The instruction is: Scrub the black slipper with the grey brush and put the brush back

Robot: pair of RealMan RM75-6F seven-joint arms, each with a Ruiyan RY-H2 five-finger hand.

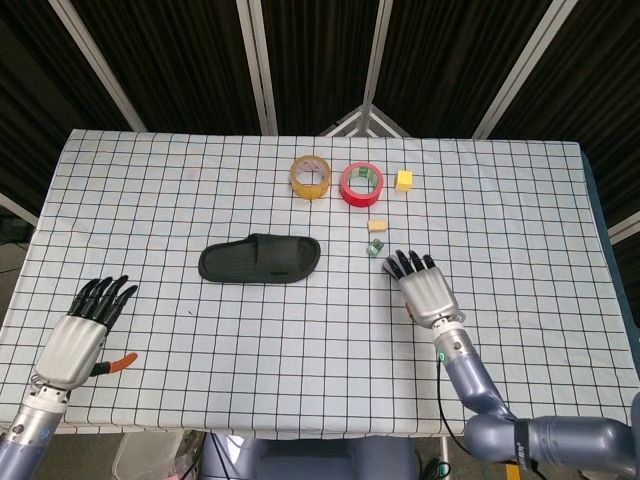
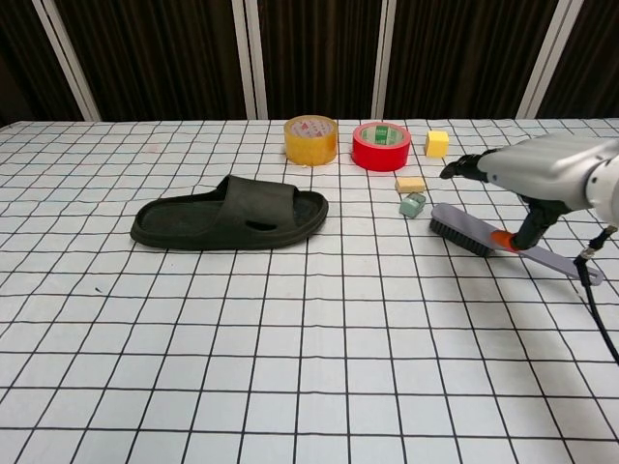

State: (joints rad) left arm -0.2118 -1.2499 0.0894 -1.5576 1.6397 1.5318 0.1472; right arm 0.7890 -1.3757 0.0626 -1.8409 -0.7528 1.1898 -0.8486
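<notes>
The black slipper (image 1: 260, 258) (image 2: 232, 213) lies sole down at the middle of the checked table. The grey brush (image 2: 479, 235) lies on the cloth to its right, with its handle pointing right and toward the front. My right hand (image 1: 425, 290) (image 2: 542, 174) hovers over the brush with fingers stretched out and apart; only the orange thumb tip reaches down to the brush. In the head view that hand hides the brush. My left hand (image 1: 80, 335) is near the front left edge, fingers spread and holding nothing.
At the back stand a yellow tape roll (image 1: 310, 176), a red tape roll (image 1: 361, 184) and a yellow cube (image 1: 404, 180). A tan block (image 2: 410, 184) and a green block (image 2: 413, 205) lie just left of the brush head.
</notes>
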